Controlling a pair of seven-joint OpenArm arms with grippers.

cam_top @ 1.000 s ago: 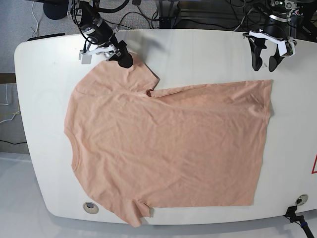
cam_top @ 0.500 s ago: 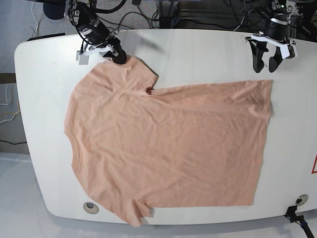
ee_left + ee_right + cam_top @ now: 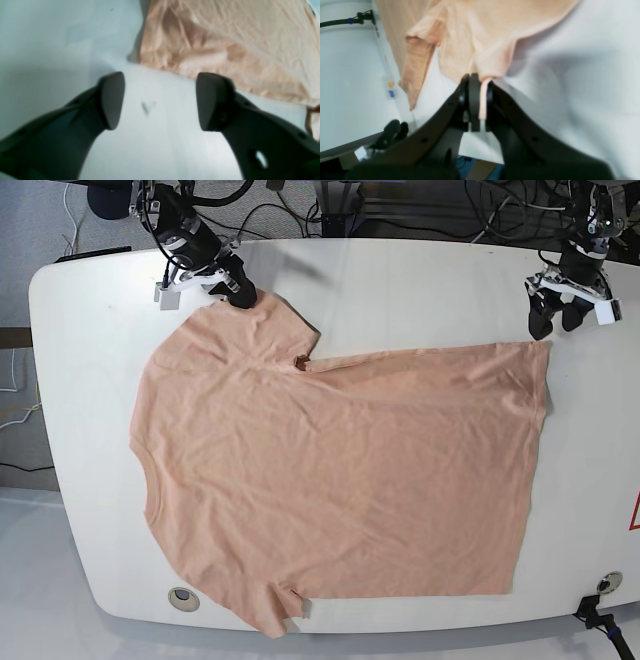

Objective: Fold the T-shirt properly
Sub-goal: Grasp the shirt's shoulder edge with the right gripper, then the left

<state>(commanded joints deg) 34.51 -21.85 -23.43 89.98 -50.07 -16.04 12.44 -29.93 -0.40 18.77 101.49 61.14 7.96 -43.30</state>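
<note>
The peach-pink T-shirt [image 3: 340, 470] lies spread flat on the white table [image 3: 420, 280], neck at the left and hem at the right. No smiley print shows. My right gripper [image 3: 240, 288] is shut on the edge of the far sleeve. In the right wrist view a strip of sleeve fabric [image 3: 482, 100] is pinched between the fingers [image 3: 473, 100]. My left gripper [image 3: 557, 320] is open just beyond the far hem corner [image 3: 545, 345]. In the left wrist view its fingers [image 3: 112, 100] stand wide apart over bare table, with the shirt corner [image 3: 225, 42] just ahead.
Round ports sit in the table's near edge at the left [image 3: 183, 598] and right [image 3: 608, 582]. Cables and stands [image 3: 340, 205] crowd the floor behind the far edge. A red mark [image 3: 634, 512] shows at the right edge.
My left gripper has moved to the right and down toward the hem corner. My right gripper has shifted slightly up-left, holding the sleeve edge.
</note>
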